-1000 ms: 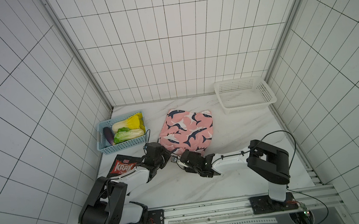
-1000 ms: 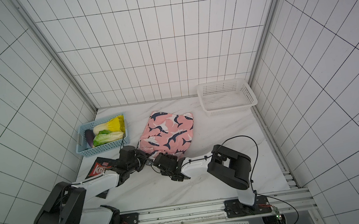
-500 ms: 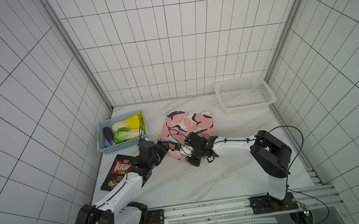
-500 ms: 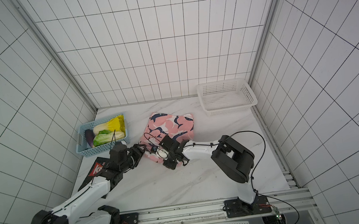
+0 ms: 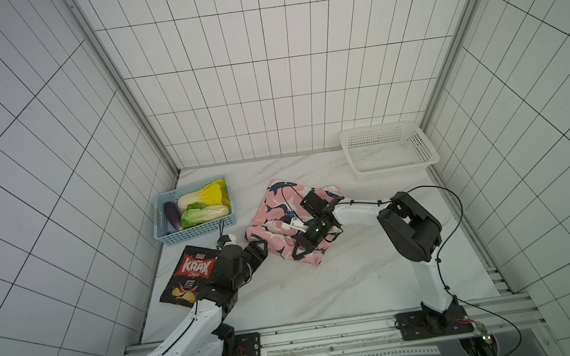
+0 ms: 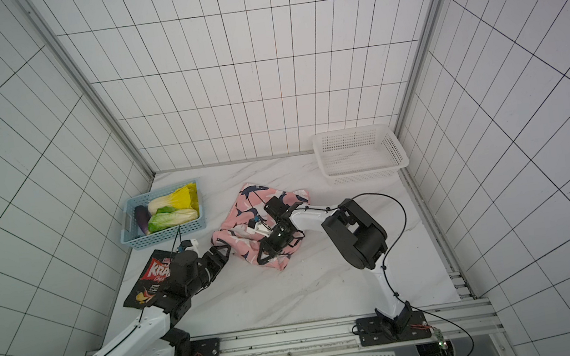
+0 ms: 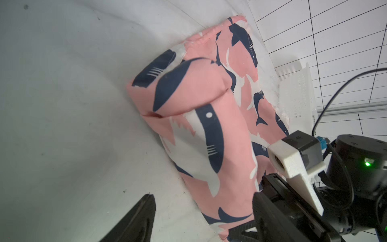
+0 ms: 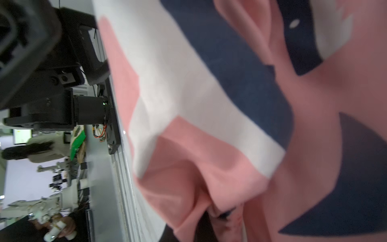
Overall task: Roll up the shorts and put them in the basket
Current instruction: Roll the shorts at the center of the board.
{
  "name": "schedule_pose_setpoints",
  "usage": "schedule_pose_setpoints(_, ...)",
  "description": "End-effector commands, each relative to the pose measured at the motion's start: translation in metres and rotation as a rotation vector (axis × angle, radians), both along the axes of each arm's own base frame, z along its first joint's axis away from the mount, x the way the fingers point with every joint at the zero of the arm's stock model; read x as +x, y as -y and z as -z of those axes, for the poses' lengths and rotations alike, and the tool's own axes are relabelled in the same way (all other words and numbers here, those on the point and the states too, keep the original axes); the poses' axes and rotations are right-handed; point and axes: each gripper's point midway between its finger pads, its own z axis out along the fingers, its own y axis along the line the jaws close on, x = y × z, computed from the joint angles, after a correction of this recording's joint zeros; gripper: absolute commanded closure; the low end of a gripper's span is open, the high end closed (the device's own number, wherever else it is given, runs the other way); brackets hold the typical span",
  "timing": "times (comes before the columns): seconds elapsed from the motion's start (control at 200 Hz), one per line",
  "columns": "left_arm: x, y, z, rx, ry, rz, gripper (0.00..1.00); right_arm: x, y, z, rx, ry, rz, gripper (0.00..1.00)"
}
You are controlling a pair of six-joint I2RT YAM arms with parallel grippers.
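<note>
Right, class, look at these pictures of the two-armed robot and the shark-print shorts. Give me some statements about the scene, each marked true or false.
1. The right gripper is shut on the shorts. True.
2. The left gripper grips the shorts. False: its jaws are open, beside the shorts' edge.
3. The chip bag lies on the table. True.
4. The vegetables lie loose on the table. False: they are in the blue basket.
5. The shorts are spread out flat. False: their near part is folded over on itself.
</note>
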Motion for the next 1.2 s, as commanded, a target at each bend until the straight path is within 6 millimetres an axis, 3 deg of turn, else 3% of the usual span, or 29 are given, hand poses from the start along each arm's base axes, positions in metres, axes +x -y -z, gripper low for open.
schedule_pose_setpoints(0.0, 0.014, 0.005, -0.010, -0.047, 0.095, -0.014, 0.22, -0.005, 0.001, 0.001, -0.003, -0.157, 0.023, 1.00)
schedule_pose_setpoints(0.325, 0.047, 0.019, -0.004, -0.098, 0.207, -0.019, 0.20, -0.004, 0.006, 0.011, -0.005, -0.178, 0.037, 1.00)
schedule_pose_setpoints(0.66, 0.069, 0.030, 0.032, -0.072, 0.146, -0.013, 0.25, -0.001, 0.007, 0.013, 0.016, -0.229, 0.043, 1.00)
schedule_pose_setpoints(0.735, 0.071, 0.035, 0.045, -0.085, 0.105, 0.000, 0.36, -0.002, 0.006, 0.011, 0.026, -0.239, 0.039, 1.00)
schedule_pose_setpoints(0.805, 0.072, 0.036, 0.055, -0.110, 0.082, -0.001, 0.56, -0.002, 0.007, 0.011, 0.029, -0.242, 0.039, 1.00)
schedule_pose_setpoints(0.86, 0.072, 0.036, 0.057, -0.133, 0.095, 0.002, 0.73, -0.002, 0.008, 0.010, 0.030, -0.243, 0.042, 1.00)
schedule_pose_setpoints(0.994, 0.075, 0.033, 0.056, -0.181, 0.106, -0.003, 1.00, 0.002, 0.011, 0.009, 0.033, -0.242, 0.053, 1.00)
schedule_pose_setpoints(1.064, 0.075, 0.032, 0.052, -0.190, 0.106, -0.005, 1.00, 0.005, 0.013, 0.009, 0.020, -0.231, 0.070, 0.98)
schedule_pose_setpoints(1.194, 0.074, 0.032, 0.050, -0.152, 0.053, -0.002, 1.00, 0.016, 0.031, 0.021, -0.114, -0.096, 0.133, 0.81)
